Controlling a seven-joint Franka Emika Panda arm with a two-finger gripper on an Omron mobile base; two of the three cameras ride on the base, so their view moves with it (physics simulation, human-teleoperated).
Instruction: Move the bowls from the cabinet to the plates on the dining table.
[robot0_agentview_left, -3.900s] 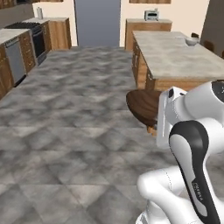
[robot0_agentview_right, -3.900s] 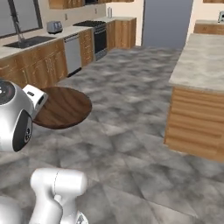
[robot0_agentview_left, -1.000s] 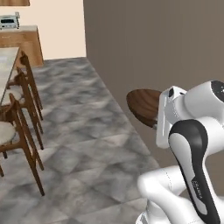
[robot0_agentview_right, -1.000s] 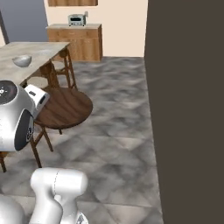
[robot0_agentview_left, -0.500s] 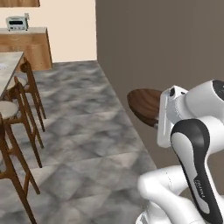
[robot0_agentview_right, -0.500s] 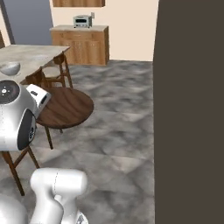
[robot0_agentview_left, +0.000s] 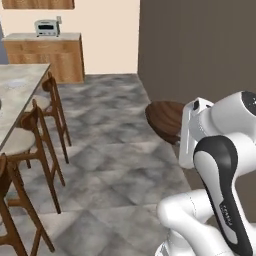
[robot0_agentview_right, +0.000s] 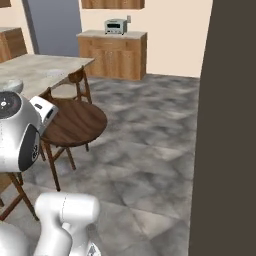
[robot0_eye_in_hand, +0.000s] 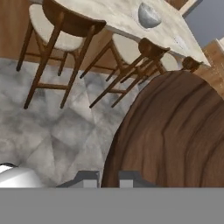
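Observation:
A dark brown wood-like bowl (robot0_agentview_left: 167, 120) hangs in front of the arm over the floor, and my gripper (robot0_eye_in_hand: 108, 178) is shut on its rim. In the right base view the brown bowl (robot0_agentview_right: 75, 122) sits beside the white hand. The hand view has the brown bowl (robot0_eye_in_hand: 175, 131) large at the right. Beyond it, a pale grey bowl (robot0_eye_in_hand: 148, 15) rests on the dining table (robot0_eye_in_hand: 118, 17). A thin pale plate (robot0_eye_in_hand: 180, 41) lies bare further along that top. The dining table (robot0_agentview_left: 15, 95) stands at the left. The cabinet is in view at the back.
Dark wooden stools (robot0_agentview_left: 37, 125) line the table's near side, one stool (robot0_agentview_right: 67, 92) close behind the bowl. A dark brown wall (robot0_agentview_left: 200, 50) stands close on the right. A wooden counter (robot0_agentview_right: 112, 55) with a toaster (robot0_agentview_right: 115, 26) stands at the back. Grey floor lies between.
The whole scene has swung across the base views as the base moves: the table and stools have come further in on the left. The brown bowl stays in the gripper.

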